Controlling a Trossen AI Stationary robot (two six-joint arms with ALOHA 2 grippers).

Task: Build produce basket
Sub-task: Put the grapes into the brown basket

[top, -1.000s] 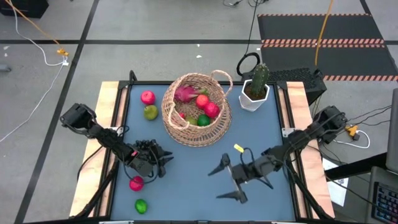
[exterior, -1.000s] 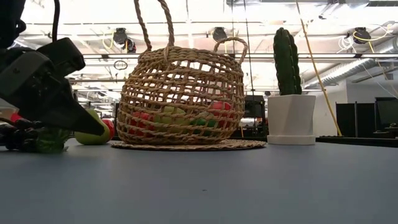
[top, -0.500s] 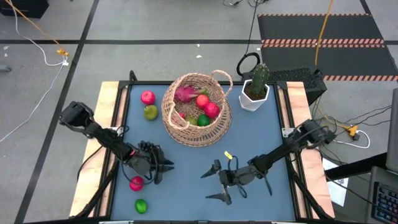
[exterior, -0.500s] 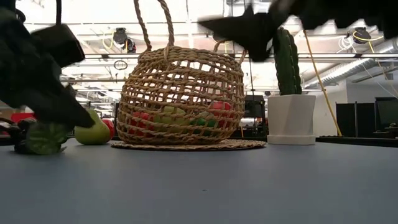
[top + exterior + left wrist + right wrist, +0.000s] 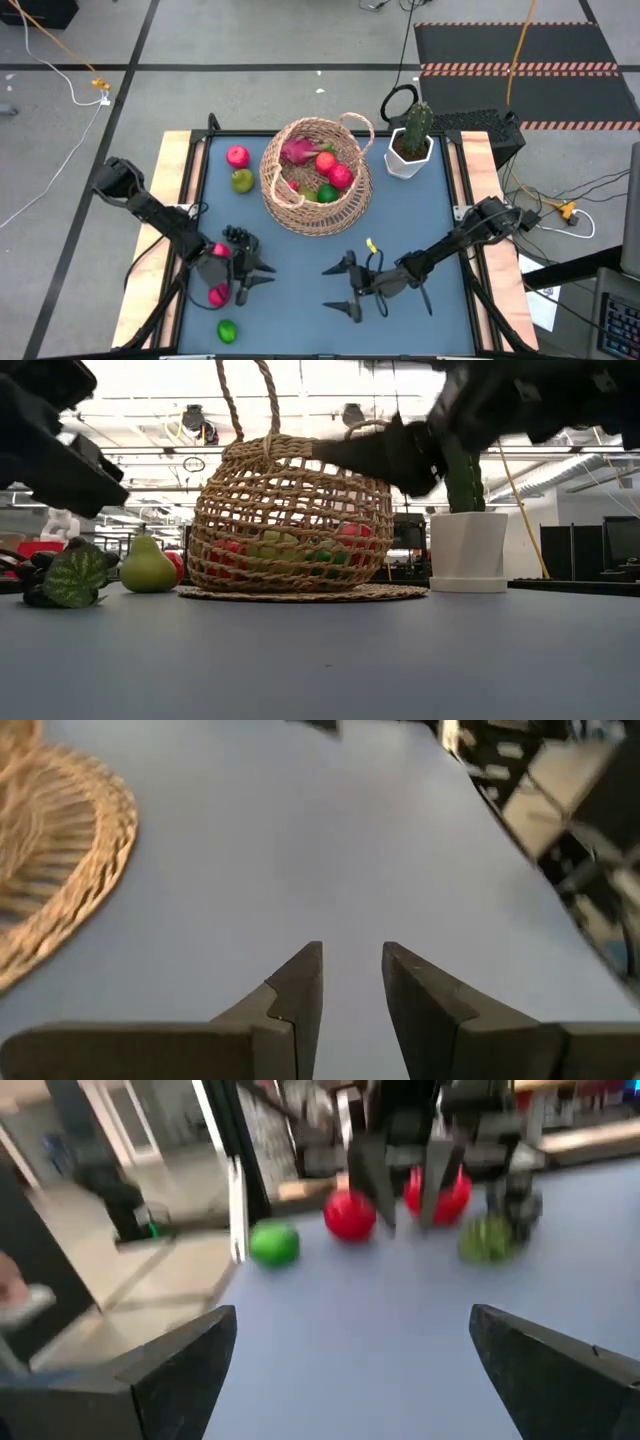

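The tan wicker basket [image 5: 316,175] stands on its round base at the far middle of the table, with a pink dragon fruit, red apples and a lime inside. A red apple [image 5: 238,156] and a pear [image 5: 242,180] lie to its left. Near the left edge are two red fruits [image 5: 217,294] [image 5: 350,1215], a lime [image 5: 227,330] and the grape bunch with its leaf [image 5: 70,575]. My left gripper [image 5: 262,276] hangs above the table beside these fruits, open by a narrow gap and empty [image 5: 352,970]. My right gripper [image 5: 336,288] is wide open [image 5: 352,1320], facing them.
A green cactus in a white pot [image 5: 410,150] stands right of the basket at the far right. A small yellow piece [image 5: 372,243] is fixed to the right gripper's cable. Bare blue table [image 5: 300,320] stretches between the two grippers and along the near edge.
My left gripper has risen from table level and shifted a little toward the near edge, uncovering the grape bunch and a second red fruit. My right gripper has travelled toward the table's left, closing on the left gripper and its fruits, and stayed wide open.
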